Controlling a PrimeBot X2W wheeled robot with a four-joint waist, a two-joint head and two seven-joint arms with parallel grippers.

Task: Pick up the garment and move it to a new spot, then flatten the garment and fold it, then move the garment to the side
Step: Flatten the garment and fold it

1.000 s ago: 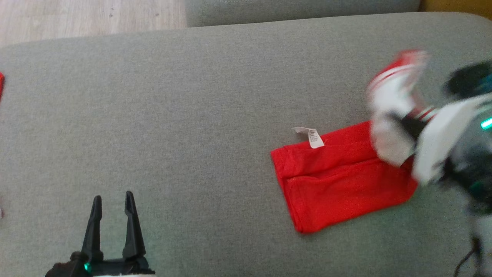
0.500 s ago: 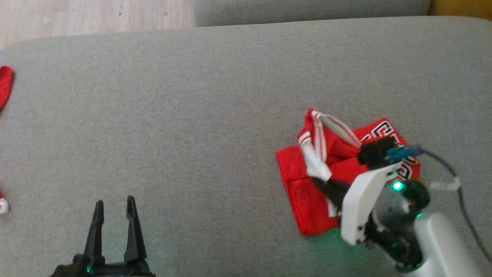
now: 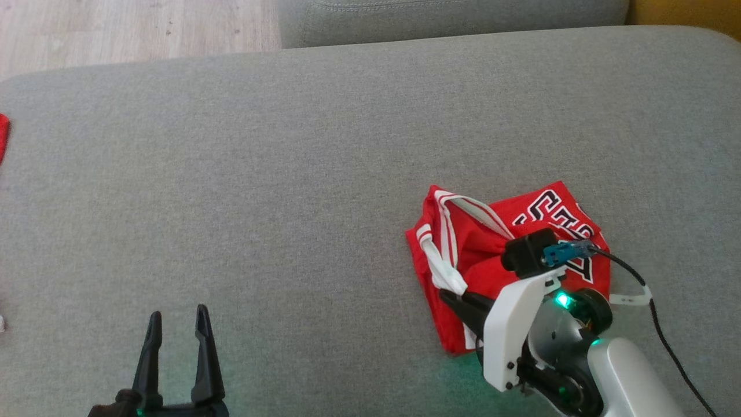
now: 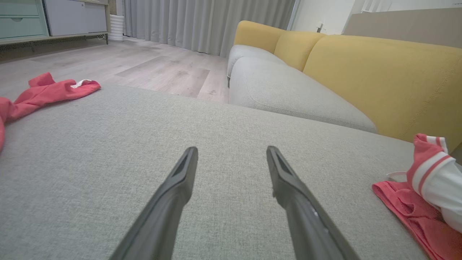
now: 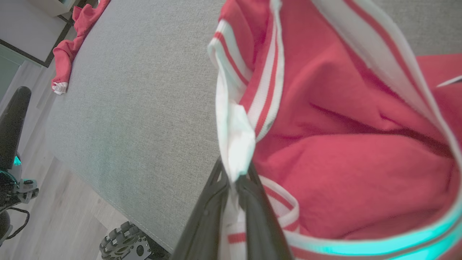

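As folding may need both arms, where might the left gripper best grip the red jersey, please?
Probably the jersey's left-hand edge, approached low from the robot's left: it faces the open left gripper, while the right gripper pinches the white striped trim.

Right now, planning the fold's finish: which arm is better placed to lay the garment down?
Right, probably: the right gripper is shut on the white trim of the garment; the left gripper hangs open, far across the cushion.
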